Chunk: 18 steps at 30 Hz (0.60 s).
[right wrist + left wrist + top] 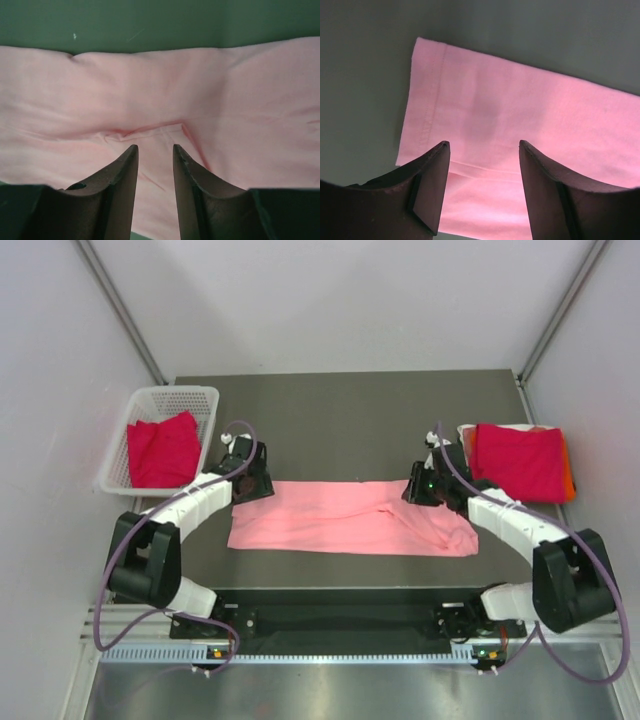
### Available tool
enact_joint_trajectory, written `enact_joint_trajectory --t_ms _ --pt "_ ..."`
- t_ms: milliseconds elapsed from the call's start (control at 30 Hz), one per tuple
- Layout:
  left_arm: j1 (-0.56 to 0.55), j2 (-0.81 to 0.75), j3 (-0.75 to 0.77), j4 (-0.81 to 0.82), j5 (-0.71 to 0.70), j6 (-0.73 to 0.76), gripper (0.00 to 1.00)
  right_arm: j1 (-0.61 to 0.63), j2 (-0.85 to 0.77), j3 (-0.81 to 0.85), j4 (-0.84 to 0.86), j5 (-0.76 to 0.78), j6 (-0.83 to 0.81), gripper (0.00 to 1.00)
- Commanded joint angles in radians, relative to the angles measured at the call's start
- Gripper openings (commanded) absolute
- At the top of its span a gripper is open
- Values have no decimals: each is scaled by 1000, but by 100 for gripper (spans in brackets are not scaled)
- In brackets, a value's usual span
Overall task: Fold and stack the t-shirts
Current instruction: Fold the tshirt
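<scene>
A light salmon-pink t-shirt [345, 520] lies folded into a long band across the middle of the dark table. My left gripper [251, 483] hovers over its far left corner, open and empty; the pink cloth [510, 115] shows between its fingers [432, 185]. My right gripper [422, 488] is over the band's far right part, open with a narrower gap, above a creased fold [150, 131]. A stack of folded shirts [520, 460], crimson-magenta on top with orange and white edges, lies at the right. Another crimson-magenta shirt [160, 450] lies in the basket.
A white plastic mesh basket [185, 398] stands at the table's far left. Grey walls close in on the left, right and back. The black rail [340, 620] with the arm bases runs along the near edge.
</scene>
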Motion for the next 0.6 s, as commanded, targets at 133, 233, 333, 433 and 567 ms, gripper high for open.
enact_joint_trajectory --t_ms 133,233,333,433,567 --pt "6 -25 -21 27 -62 3 63 9 128 72 42 82 -39 34" --pt "7 -8 -24 30 -68 -1 63 9 142 67 53 82 -41 34" --pt "12 1 -33 37 -73 -6 63 7 147 67 55 77 -42 33" --pt "13 6 -38 41 -76 -6 63 9 144 64 61 63 -47 23" --pt "17 4 -41 41 -76 -8 63 7 129 58 65 33 -55 4"
